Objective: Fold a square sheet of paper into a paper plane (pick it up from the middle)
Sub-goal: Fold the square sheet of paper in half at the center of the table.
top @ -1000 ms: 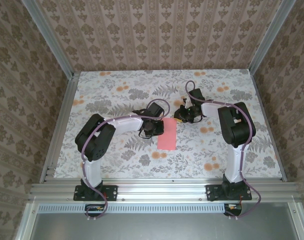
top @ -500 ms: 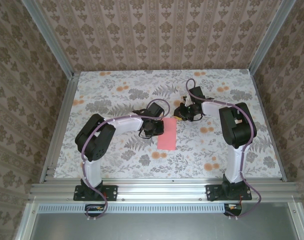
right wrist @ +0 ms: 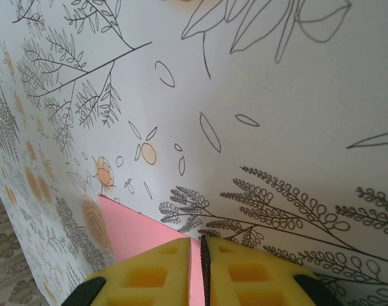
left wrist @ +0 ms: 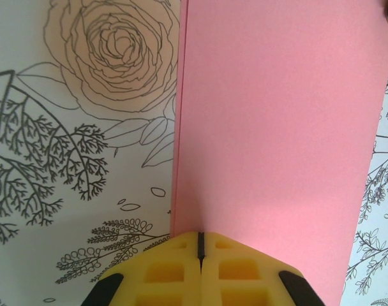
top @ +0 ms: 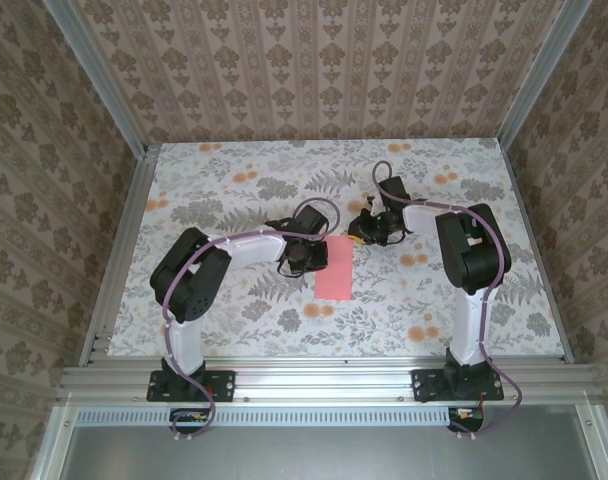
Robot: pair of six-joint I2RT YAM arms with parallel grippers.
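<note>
The clenched left gripper (left wrist: pixel 200 241) is pressing the thin, floppy paper (left wrist: pixel 277 127) flat while the right gripper (right wrist: pixel 197 242) is partly open at its corner, a sensible pose.

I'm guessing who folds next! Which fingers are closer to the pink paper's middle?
Left. The left fingers sit on the left edge of the pink paper, partway along. The right fingers sit at its far right corner, farther from the middle.

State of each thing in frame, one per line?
paper: folded to a narrow rectangle, flat on the table
left pincer: shut, tips at the paper's edge
right pincer: partly open, tips at a paper corner
</note>
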